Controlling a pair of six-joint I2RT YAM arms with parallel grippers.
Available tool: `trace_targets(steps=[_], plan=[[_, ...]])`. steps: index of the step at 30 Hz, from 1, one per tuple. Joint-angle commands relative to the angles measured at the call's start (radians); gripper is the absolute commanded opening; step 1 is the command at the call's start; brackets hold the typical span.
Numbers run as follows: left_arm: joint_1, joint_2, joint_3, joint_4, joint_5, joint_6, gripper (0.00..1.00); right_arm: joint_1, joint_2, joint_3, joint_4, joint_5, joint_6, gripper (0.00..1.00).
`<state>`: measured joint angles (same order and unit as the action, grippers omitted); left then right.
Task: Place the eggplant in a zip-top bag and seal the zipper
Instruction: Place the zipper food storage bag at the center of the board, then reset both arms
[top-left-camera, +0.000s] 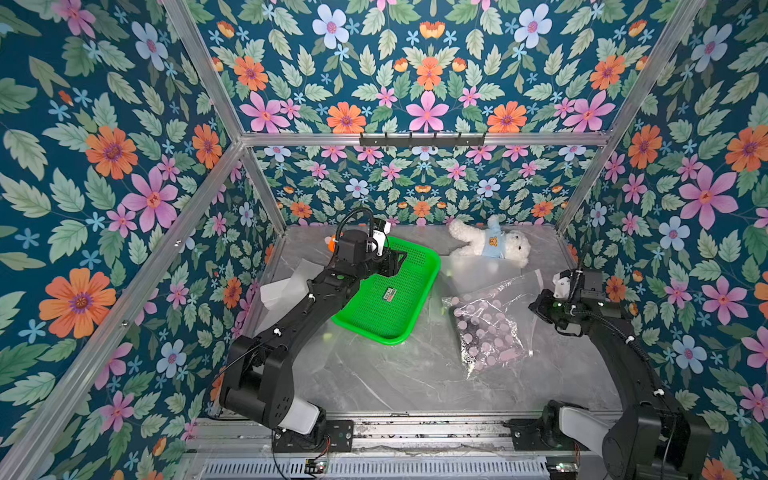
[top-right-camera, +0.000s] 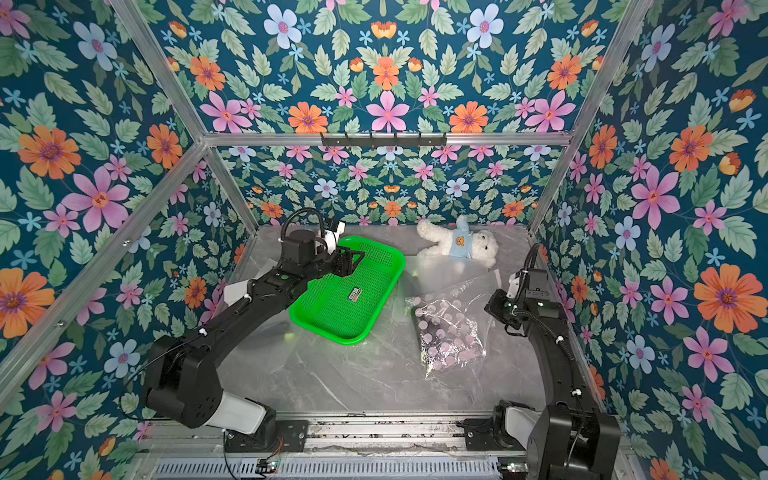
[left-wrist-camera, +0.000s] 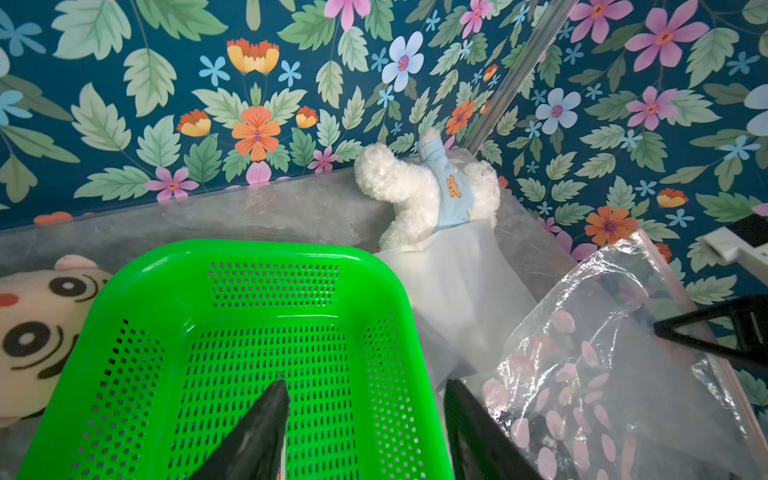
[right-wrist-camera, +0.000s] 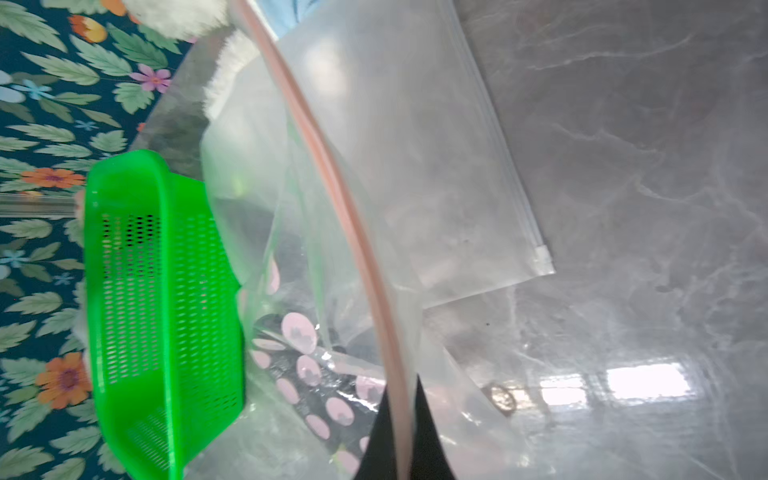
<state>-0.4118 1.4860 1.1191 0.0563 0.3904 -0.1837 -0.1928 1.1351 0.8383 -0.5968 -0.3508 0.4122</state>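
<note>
The zip-top bag (top-left-camera: 494, 320) (top-right-camera: 453, 328), translucent with pink dots, lies crumpled on the table to the right of a green tray. A dark purple shape, the eggplant (top-left-camera: 471, 332) (right-wrist-camera: 299, 384), shows through its dotted side. My right gripper (top-left-camera: 537, 306) (right-wrist-camera: 402, 384) is shut on the zipper (right-wrist-camera: 345, 199), and the pale-pink strip runs out from between its fingers and curves away. My left gripper (top-left-camera: 397, 262) (left-wrist-camera: 365, 384) hangs open over the far end of the tray with nothing between its fingers. Both of its fingertips are inside the tray's rim, away from the bag (left-wrist-camera: 602, 374).
The green perforated tray (top-left-camera: 419, 307) holds one small packet (top-left-camera: 389, 295). A white plush dog (top-left-camera: 490, 245) lies at the back right, a round-faced plush (left-wrist-camera: 37, 332) behind the tray. Other clear bags lie flat under the dotted one (right-wrist-camera: 478, 166) and at the left (top-left-camera: 286, 286).
</note>
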Motion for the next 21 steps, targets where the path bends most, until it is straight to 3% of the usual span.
trace_targets(steps=[1, 4, 8, 11, 15, 21], plan=[[0.010, -0.002, -0.017, 0.037, -0.010, -0.024, 0.63, -0.045, 0.019, -0.044, 0.119, 0.100, -0.017, 0.26], [0.020, -0.009, -0.034, 0.036, -0.030, -0.028, 0.64, -0.065, 0.050, -0.042, 0.135, 0.158, -0.026, 0.43], [0.050, -0.040, -0.071, 0.032, -0.082, -0.046, 0.65, -0.066, 0.030, -0.032, 0.168, 0.281, -0.057, 0.58], [0.113, -0.074, -0.127, 0.046, -0.121, -0.081, 0.68, -0.065, -0.037, -0.086, 0.317, 0.319, -0.087, 0.77], [0.208, -0.131, -0.201, 0.042, -0.181, -0.110, 0.74, -0.056, -0.103, -0.139, 0.468, 0.326, -0.130, 0.95], [0.324, -0.223, -0.272, -0.019, -0.310, -0.108, 0.84, 0.026, -0.183, -0.239, 0.679, 0.390, -0.188, 0.99]])
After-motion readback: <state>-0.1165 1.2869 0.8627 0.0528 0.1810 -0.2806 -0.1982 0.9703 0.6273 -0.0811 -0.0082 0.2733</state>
